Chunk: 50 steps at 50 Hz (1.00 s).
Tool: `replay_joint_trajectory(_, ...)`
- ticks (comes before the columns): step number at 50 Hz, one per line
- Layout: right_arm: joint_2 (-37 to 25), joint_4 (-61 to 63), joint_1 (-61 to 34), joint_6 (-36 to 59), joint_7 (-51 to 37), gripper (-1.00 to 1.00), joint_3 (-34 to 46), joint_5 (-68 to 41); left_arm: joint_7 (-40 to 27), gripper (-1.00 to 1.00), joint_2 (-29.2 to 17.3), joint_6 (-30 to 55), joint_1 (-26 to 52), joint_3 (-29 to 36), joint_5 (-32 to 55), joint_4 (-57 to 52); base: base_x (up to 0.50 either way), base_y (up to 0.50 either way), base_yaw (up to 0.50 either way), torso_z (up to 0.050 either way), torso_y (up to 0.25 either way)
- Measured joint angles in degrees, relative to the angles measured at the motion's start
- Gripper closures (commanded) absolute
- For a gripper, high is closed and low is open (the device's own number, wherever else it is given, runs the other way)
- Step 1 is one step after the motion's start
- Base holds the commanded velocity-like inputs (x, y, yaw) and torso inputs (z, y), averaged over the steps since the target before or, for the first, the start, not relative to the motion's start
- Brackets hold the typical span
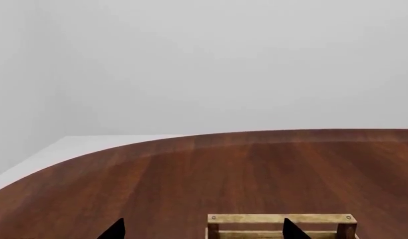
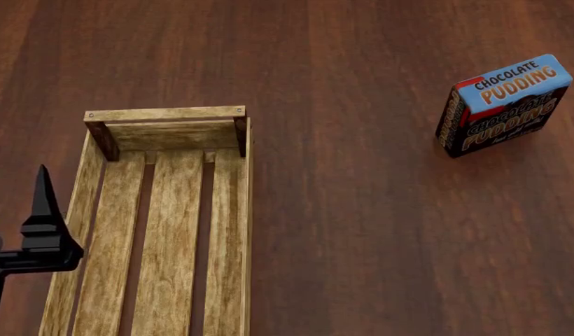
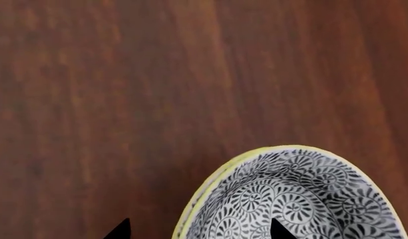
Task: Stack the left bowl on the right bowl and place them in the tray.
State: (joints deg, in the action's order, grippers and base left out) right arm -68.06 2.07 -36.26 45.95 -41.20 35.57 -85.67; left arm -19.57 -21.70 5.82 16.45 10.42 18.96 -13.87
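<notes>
The tray (image 2: 166, 217) lies empty on the brown table (image 2: 362, 231), one chocolate pudding box (image 2: 505, 105) well apart; left end effector (image 1: 202, 230) spread open. One patterned bowl (image 3: 297, 199) sits between the right end effector's (image 3: 198, 230) parted tips

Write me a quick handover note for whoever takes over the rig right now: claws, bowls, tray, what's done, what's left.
Left claw: open, empty, over the tray's left side.
Right claw: open, holding nothing, tips astride the rim of a patterned bowl on the table; not in the head view.
Tray: empty.
Only one bowl shows, in the right wrist view; I cannot tell which one. Neither bowl shows in the head view.
Pudding box: right of the tray, not part of the job.
Done: nothing visible.
Left: stack the left bowl on the right, put both in the tray.
</notes>
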Motion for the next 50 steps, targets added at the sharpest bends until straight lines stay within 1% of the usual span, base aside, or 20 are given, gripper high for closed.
replay_joint_trajectory(50, 4.27, -6.84, 7.36, -7.71, 5.84, -1.00, 1.47, 3.89, -0.11, -1.00, 0.15, -1.58, -0.08, 1.09, -0.55, 2.10, 0.00, 0.00, 0.00, 0.000, 0.000)
